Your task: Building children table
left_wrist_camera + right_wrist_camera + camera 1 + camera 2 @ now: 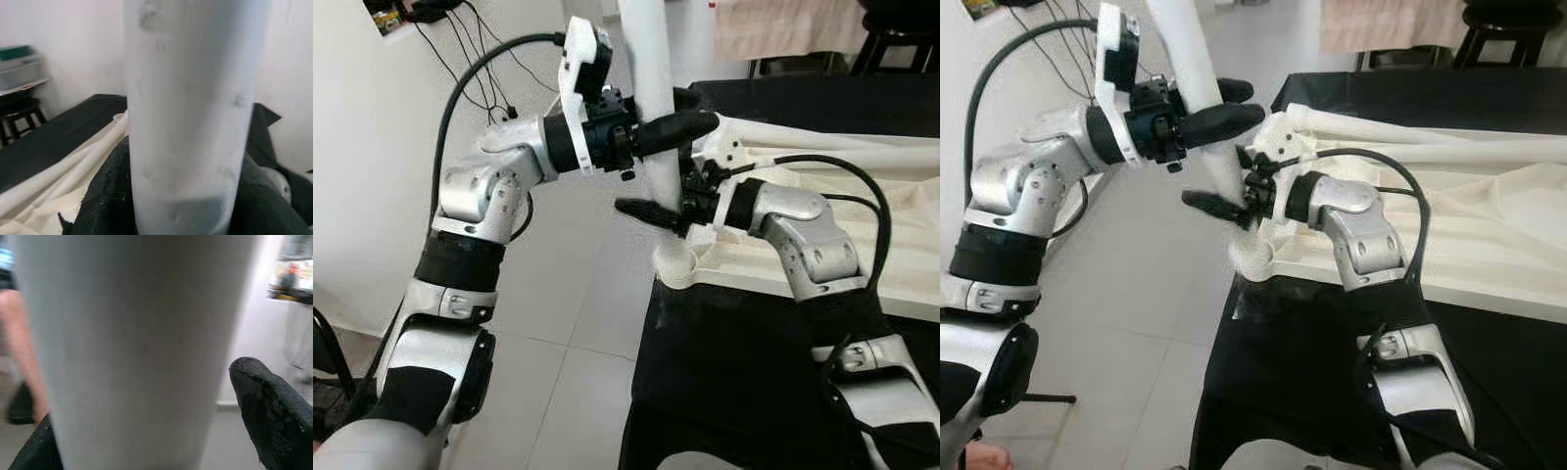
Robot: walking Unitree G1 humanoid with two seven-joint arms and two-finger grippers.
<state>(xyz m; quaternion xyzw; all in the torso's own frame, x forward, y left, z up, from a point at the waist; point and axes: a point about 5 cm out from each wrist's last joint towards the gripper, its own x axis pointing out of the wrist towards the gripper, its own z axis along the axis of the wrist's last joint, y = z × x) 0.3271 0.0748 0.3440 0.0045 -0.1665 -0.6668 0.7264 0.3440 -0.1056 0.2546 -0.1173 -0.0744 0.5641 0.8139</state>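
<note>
**Both grippers on the white table leg at the tabletop's corner**

While the upside-down cream-white wooden tabletop [901,245] lies on a black-covered work surface [734,372], a thick white cylindrical table leg [656,108] stands nearly upright at its near-left corner, its lower end meeting a round white corner socket [674,266] that overhangs the pale tiled floor [568,323]. No container holds anything loose; the socket is the only cup-like part, and whether the leg is fully seated in it cannot be told.

The left gripper [690,122] comes in from the left with the forearm level and the elbow bent high, and its black fingers [1224,119] wrap around the leg's middle, one in front and one behind, clamped on it. A black cable [460,88] loops from the wrist back down along the arm. In the left wrist view the leg stands close between the dark finger pads, with the tabletop and black cover behind.

The right gripper [668,206] reaches from the right, across the tabletop's corner, with its silver elbow [813,250] bent over the board's near edge. Its fingers straddle the leg lower down, just above the socket; one black finger [646,211] pokes out to the left of the leg. The right wrist view shows the leg between the two pads [271,411], with a narrow gap beside one, so a firm grip cannot be confirmed.

A dark stool [891,39] stands far right.
</note>
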